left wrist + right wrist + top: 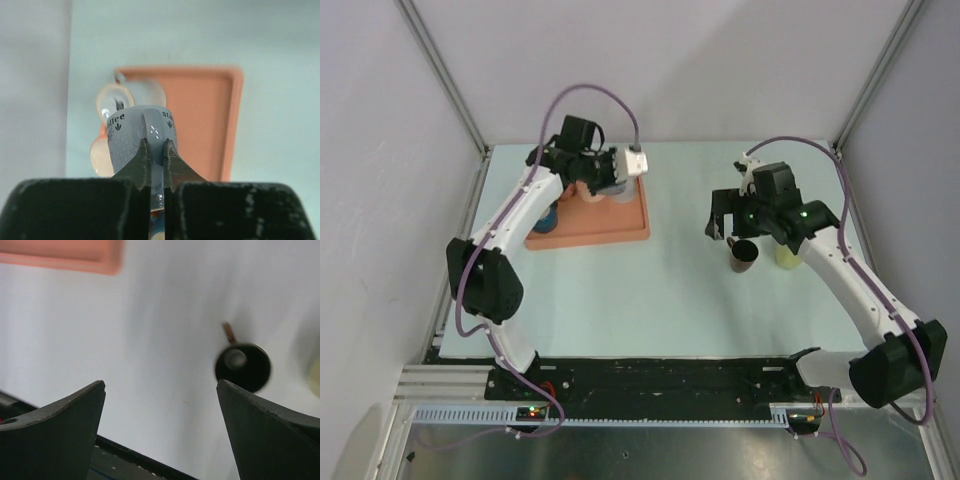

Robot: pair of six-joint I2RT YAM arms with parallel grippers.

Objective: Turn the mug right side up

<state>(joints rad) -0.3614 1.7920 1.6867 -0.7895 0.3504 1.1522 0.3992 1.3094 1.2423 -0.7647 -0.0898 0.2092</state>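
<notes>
**Right fingers wide over the brown mug, left fingers pinched on the grey one**

Nearest to my bases is a bare stretch of the table (670, 300), pale and flat. Farther out on the right side stands the brown mug (744, 258), upright on the tabletop with its dark mouth facing up and its handle pointing to the far left. My right gripper (161, 385) hangs above it with its fingers spread wide apart, touching nothing; from that wrist the mug sits below and to the right of the gap between them. Just to the right of the brown mug, with a clear gap between them, is a yellowish cup (788, 257) (too blurred from the wrist to say more).

Across on the far left lies the orange tray (610, 228). A blue object (548, 216) sits at its left edge, partly under my left arm. At the tray's far end my left gripper (156, 145) has its fingers drawn almost together, clamped on the grey mug (125, 145), pinching a narrow raised part at its middle, apparently the handle. The mug's side carries dark lettering and little leaf marks. I cannot tell which way up it is. Just beyond it is a peach cup (111, 102), beside a whitish one.
</notes>
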